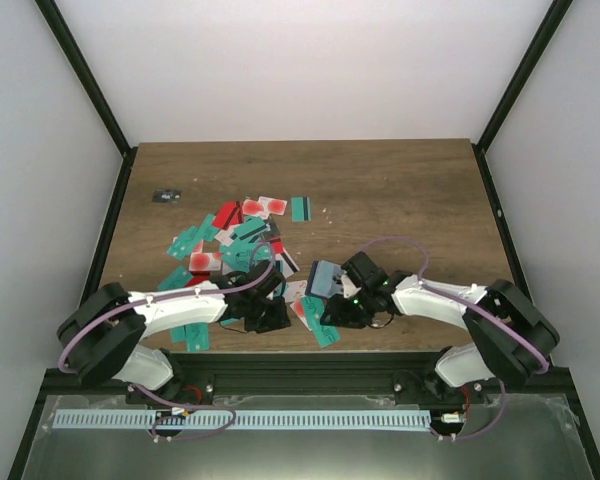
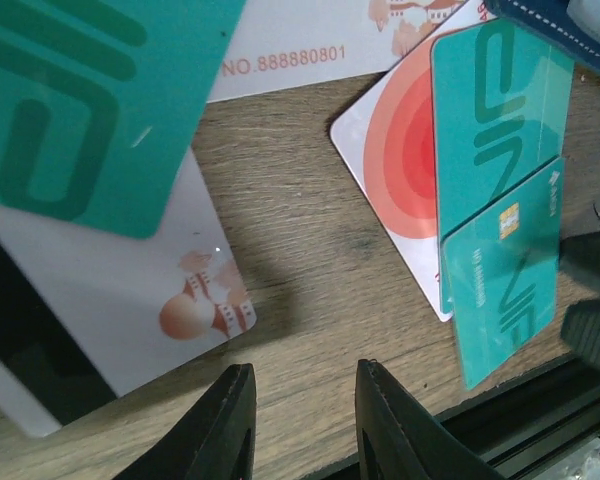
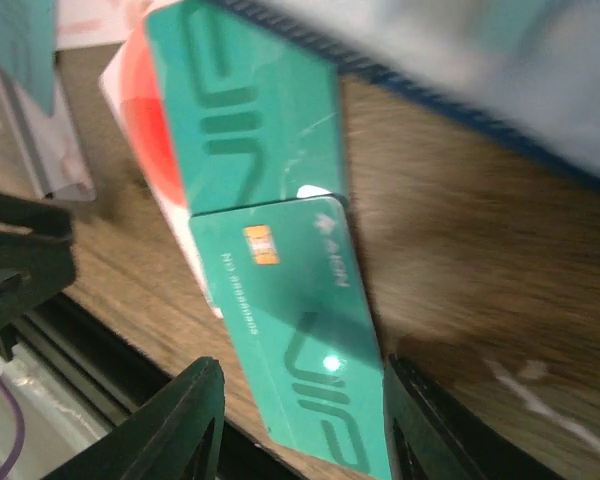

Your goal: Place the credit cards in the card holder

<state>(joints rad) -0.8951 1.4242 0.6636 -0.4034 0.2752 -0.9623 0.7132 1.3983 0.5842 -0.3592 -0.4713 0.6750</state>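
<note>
Top external view, near to far. Both arms reach inward from their bases along the near edge of the tabletop [image 1: 410, 190].

Left end effector [image 1: 268, 312]: the left wrist view shows its fingers [image 2: 225, 420] slightly apart over bare wood, with nothing between them.

Right end effector [image 1: 332, 312]: the right wrist view shows its fingers [image 3: 185, 420] partly open, one on either side of the near end of a teal chip card [image 3: 290, 330]. Contact with the card cannot be told.

The chip card lies flat at the near edge. It overlaps a second teal card [image 3: 250, 120], which rests on a white card with a red disc [image 3: 145, 130].

The holder [image 1: 325, 278], navy, lies just beyond the right end effector, between the two arms. Its near edge is blurred at the top of the right wrist view.

The remaining cards [image 1: 230, 245] form a loose overlapping heap beyond the left end effector, mostly teal, some red or white. A striped teal card [image 1: 300, 208] lies apart at the far side.

A small dark object [image 1: 166, 195] sits alone at the far left.
</note>
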